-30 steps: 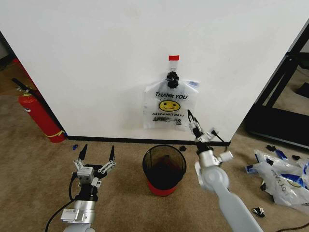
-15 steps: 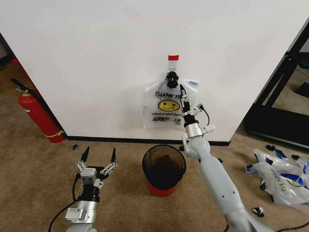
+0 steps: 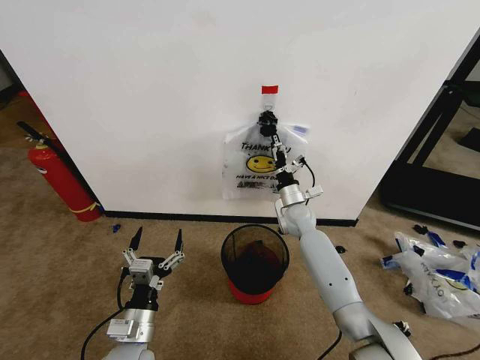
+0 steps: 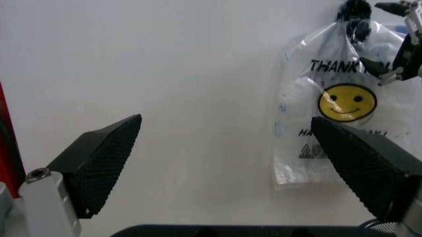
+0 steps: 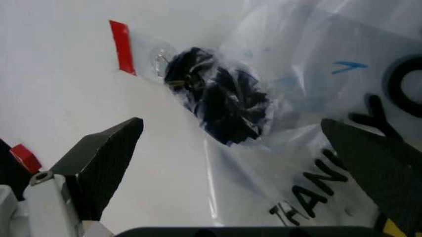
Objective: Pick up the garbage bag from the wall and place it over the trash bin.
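The garbage bag [image 3: 255, 169] hangs flat on the white wall [image 3: 150, 90], printed THANK YOU above a yellow smiley. Its bunched dark handles [image 5: 221, 101] are caught at a small metal hook under a red tape strip [image 3: 270, 89]. My right gripper [image 3: 277, 147] is raised in front of the bag's upper part, just below the hook, open, with the handle bunch between its two fingers [image 5: 99, 158]. The trash bin [image 3: 255, 259], black mesh with a red base, stands on the carpet below the bag. My left gripper [image 3: 155, 244] waits open, low and left of the bin.
A red fire extinguisher [image 3: 64, 180] leans by the wall's left end. Several loose bags [image 3: 435, 270] lie on the carpet at the right, near a black frame [image 3: 442, 142]. The left wrist view shows the bag [image 4: 333, 113] and the right gripper [image 4: 403, 52] farther off.
My right arm has risen and swung left, from beside the bag's lower right corner up to just under the hook. The left arm has sunk slightly.
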Motion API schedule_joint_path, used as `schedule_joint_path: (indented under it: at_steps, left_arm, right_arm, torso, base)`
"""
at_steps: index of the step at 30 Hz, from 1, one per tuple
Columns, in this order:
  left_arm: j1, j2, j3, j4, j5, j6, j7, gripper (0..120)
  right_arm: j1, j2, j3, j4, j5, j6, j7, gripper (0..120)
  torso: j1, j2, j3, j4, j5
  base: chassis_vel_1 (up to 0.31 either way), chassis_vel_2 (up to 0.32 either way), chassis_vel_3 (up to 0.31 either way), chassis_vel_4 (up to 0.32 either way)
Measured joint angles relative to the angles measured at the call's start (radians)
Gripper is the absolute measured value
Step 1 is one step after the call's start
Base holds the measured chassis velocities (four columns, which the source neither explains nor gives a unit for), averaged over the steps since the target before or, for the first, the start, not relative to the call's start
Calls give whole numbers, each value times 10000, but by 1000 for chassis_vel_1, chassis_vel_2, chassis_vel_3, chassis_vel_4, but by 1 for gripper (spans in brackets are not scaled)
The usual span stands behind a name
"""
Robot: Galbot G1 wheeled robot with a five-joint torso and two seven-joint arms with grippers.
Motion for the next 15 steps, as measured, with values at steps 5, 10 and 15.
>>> schedule_joint_path:
  at_steps: [5, 10, 15]
  left_arm:
    - [15, -9, 5, 8, -6, -49, -3, 100]
    - [5, 4, -4, 43, -12, -69, -10, 100]
    - [-7, -3, 20, 67, -12, -79, -11, 100]
  right_arm:
    - [120, 246, 89, -237, -18, -5, -186, 96]
    - [156, 304, 88, -178, -77, -9, -257, 79]
    - [207, 343, 91, -116, -147, -2, -280, 64]
  torso:
    - [0, 0, 0, 0, -1]
    - [-1, 1, 0, -2, 0]
    - [-1, 1, -1, 0, 0]
  base:
    - [0, 0, 0, 0]
    - [0, 0, 0, 0]
    - [0, 0, 0, 0]
